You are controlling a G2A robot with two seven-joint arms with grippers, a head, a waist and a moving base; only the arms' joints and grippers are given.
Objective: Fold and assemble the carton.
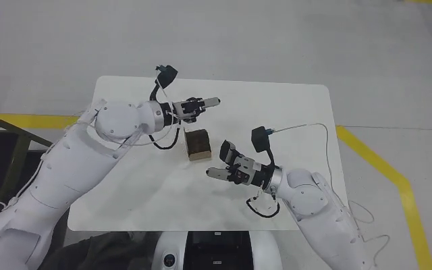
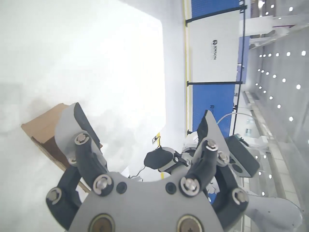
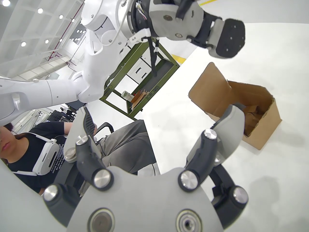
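Note:
A small brown carton (image 1: 197,144) stands on the white table (image 1: 283,108) between my two arms. Its top is open and one flap sticks up (image 3: 209,90); the inside (image 3: 253,112) shows. My left gripper (image 1: 210,102) hovers just beyond the carton's far side, open and holding nothing; the carton (image 2: 43,131) shows beside one of its fingers (image 2: 79,121). My right gripper (image 1: 217,173) sits at the carton's near right, open and empty, one finger (image 3: 231,121) in front of the box. The left gripper (image 3: 205,13) hangs above the carton.
The table's right half and far edge are bare. A green metal cart (image 3: 144,83) stands off the table's left side. Yellow floor lines (image 1: 385,169) run around the table. A seated person with a headset (image 3: 43,153) is below the near edge.

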